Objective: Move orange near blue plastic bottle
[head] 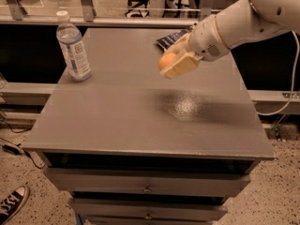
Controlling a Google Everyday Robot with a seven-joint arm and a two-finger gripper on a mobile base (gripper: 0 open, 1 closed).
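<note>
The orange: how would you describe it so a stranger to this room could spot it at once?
Find the grey table, then follow the white robot arm from the right to its gripper, above the tabletop's middle. The orange sits clamped between the beige fingers there. It is the only small, round, orange thing; the clear bottle stands far left and the dark bag lies flat behind.
</note>
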